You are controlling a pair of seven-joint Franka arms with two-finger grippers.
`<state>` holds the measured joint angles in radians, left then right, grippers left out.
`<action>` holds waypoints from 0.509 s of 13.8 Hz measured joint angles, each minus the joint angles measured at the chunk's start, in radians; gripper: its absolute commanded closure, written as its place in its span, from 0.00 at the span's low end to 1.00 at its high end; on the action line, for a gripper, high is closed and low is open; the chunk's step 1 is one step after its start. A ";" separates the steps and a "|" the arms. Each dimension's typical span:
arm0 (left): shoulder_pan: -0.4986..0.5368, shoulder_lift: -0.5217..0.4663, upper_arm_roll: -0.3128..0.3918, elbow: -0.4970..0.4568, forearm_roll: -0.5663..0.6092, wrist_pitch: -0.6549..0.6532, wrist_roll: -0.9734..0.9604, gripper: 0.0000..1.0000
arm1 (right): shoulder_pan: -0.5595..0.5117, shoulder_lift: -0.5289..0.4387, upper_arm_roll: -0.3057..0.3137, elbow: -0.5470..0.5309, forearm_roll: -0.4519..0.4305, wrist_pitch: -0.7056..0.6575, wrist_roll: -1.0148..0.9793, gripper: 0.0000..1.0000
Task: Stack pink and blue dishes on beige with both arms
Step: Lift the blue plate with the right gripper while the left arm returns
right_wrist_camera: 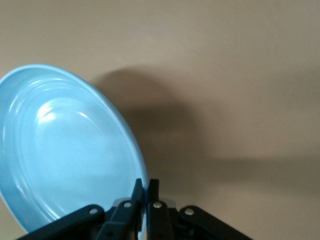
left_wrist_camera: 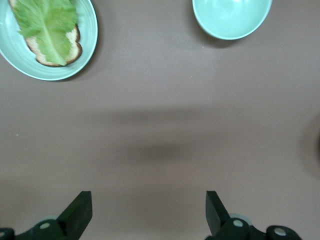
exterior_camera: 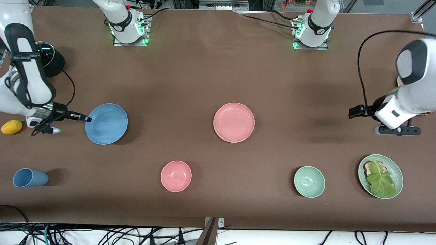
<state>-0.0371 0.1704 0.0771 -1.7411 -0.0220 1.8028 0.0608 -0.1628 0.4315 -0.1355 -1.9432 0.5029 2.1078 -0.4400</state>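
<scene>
The blue plate point(exterior_camera: 106, 124) is toward the right arm's end of the table, tilted, with a shadow beneath it. My right gripper point(exterior_camera: 88, 118) is shut on its rim, and the right wrist view shows the fingers point(right_wrist_camera: 148, 186) pinching the blue plate's point(right_wrist_camera: 70, 155) edge. The pink plate point(exterior_camera: 234, 122) lies flat mid-table, untouched. Only a cream sliver of the beige plate point(exterior_camera: 398, 81) shows; the left arm hides the remainder. My left gripper point(exterior_camera: 396, 130) hangs open over bare table point(left_wrist_camera: 149, 210), holding nothing.
Nearer the front camera are a blue cup point(exterior_camera: 30, 178) on its side, a pink bowl point(exterior_camera: 176, 176), a green bowl point(exterior_camera: 309, 181) and a green plate with toast and lettuce point(exterior_camera: 380, 176). A lemon point(exterior_camera: 12, 127) lies by the right arm.
</scene>
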 measured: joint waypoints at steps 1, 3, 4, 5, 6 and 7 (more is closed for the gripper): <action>-0.001 -0.027 -0.002 0.000 0.000 -0.016 0.000 0.00 | 0.001 -0.004 0.002 0.042 -0.002 -0.044 0.003 1.00; -0.004 -0.069 -0.007 0.000 0.000 -0.027 0.000 0.00 | 0.024 -0.009 0.006 0.138 -0.019 -0.130 0.057 1.00; -0.006 -0.087 -0.010 0.000 0.000 -0.029 0.000 0.00 | 0.048 -0.011 0.009 0.192 -0.031 -0.177 0.125 1.00; -0.008 -0.106 -0.011 0.000 0.000 -0.031 0.000 0.00 | 0.077 -0.012 0.013 0.238 -0.038 -0.220 0.198 1.00; -0.009 -0.127 -0.011 0.001 0.000 -0.048 0.000 0.00 | 0.109 -0.013 0.016 0.273 -0.041 -0.249 0.259 1.00; -0.008 -0.150 -0.011 0.001 0.000 -0.089 0.000 0.00 | 0.145 -0.014 0.019 0.295 -0.043 -0.261 0.305 1.00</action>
<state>-0.0455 0.0202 0.0662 -1.7403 -0.0221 1.7134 0.0610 -0.0176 0.4175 -0.1167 -1.6485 0.4603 1.8472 -0.1346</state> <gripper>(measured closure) 0.000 0.952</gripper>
